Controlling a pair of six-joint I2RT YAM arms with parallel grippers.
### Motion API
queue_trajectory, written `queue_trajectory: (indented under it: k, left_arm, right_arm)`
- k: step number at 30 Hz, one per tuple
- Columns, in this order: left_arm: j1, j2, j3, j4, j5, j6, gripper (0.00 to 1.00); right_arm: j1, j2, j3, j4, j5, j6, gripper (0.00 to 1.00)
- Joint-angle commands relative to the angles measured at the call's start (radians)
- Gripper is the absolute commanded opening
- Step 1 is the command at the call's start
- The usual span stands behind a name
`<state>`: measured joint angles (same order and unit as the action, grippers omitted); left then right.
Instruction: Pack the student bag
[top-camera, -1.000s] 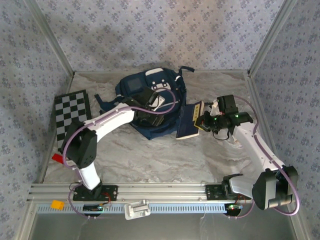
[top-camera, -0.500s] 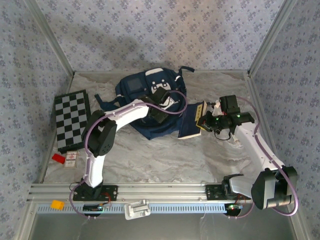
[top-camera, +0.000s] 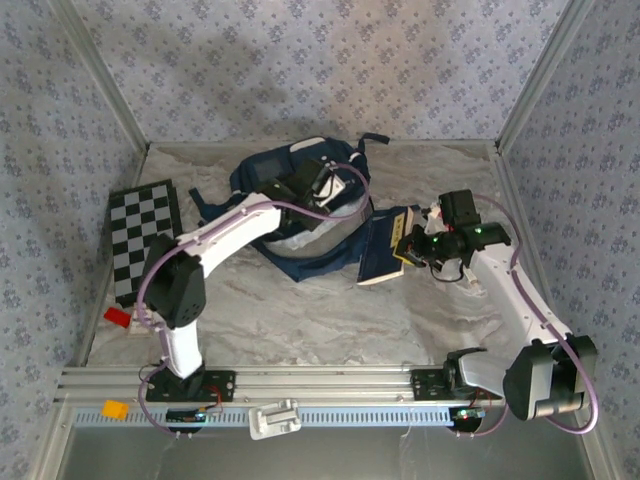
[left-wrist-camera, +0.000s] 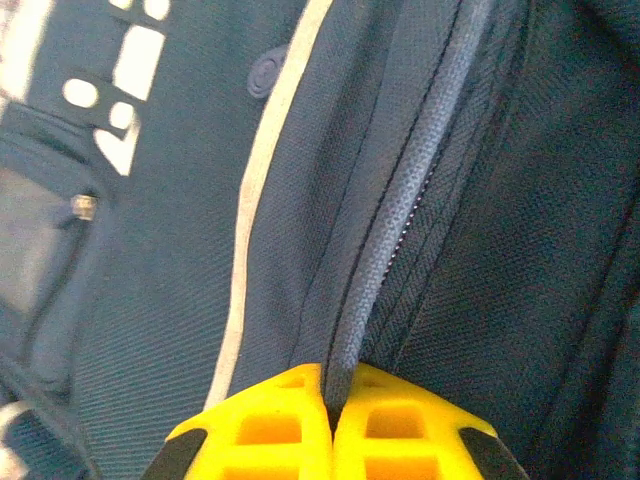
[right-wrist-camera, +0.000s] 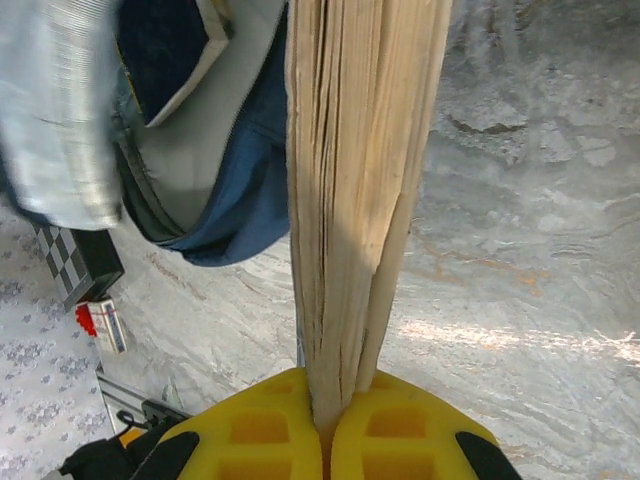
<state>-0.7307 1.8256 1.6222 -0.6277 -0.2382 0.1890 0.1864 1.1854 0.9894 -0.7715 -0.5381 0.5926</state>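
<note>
Bag (top-camera: 262, 170): navy, slumped on the table (top-camera: 300, 320) toward 12 o'clock, a touch left of centre. Its mouth faces 4 o'clock and gapes, with pale lining showing inside.

Left wrist view, close on the fabric:
- white patch (left-wrist-camera: 125, 65) at 10 o'clock
- light stripe (left-wrist-camera: 262, 190) running from the top down to 7 o'clock
- zipper (left-wrist-camera: 400, 200) running beside the stripe, on its right

Left tool (left-wrist-camera: 330, 395): the yellow fingers are pinched together on the bag's zipper edge. The strip of fabric passes straight between them with no gap to either side. The left arm reaches up from 7 o'clock and arches over the bag's near side.

Book (top-camera: 378, 245): navy cover, just beside the bag's mouth at 3 o'clock and tilted toward it. In the right wrist view its cream page edges stand upright, with the open mouth at 10 o'clock from them.

Right tool (right-wrist-camera: 325, 405): clamped narrow on the book's edge, pages squeezed between both fingers. It holds the book from the 3 o'clock side, and the right arm comes in from 5 o'clock.

Chessboard (top-camera: 143, 240): flat at 9 o'clock from the bag, close beside it, near the table's left edge.

Red block (top-camera: 116, 317): at 6 o'clock from the chessboard, just beside its near end.
</note>
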Motion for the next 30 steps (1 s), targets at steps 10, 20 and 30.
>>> queue_trajectory:
  k: [10,20,30]
  left_arm:
    - [0.010,-0.123,0.230,-0.082,-0.079,-0.152,0.00]
    - [0.011,-0.165,0.200,-0.062,0.024,-0.170,0.00]
    - [0.020,-0.188,0.176,-0.070,0.004,-0.169,0.00]
  right_arm:
    - [0.226,0.267,0.104,0.423,-0.088,0.143,0.00]
    - [0.284,0.610,0.327,0.625,-0.056,0.091,0.00]
    - [0.269,0.730,0.420,0.533,0.046,0.019,0.42]
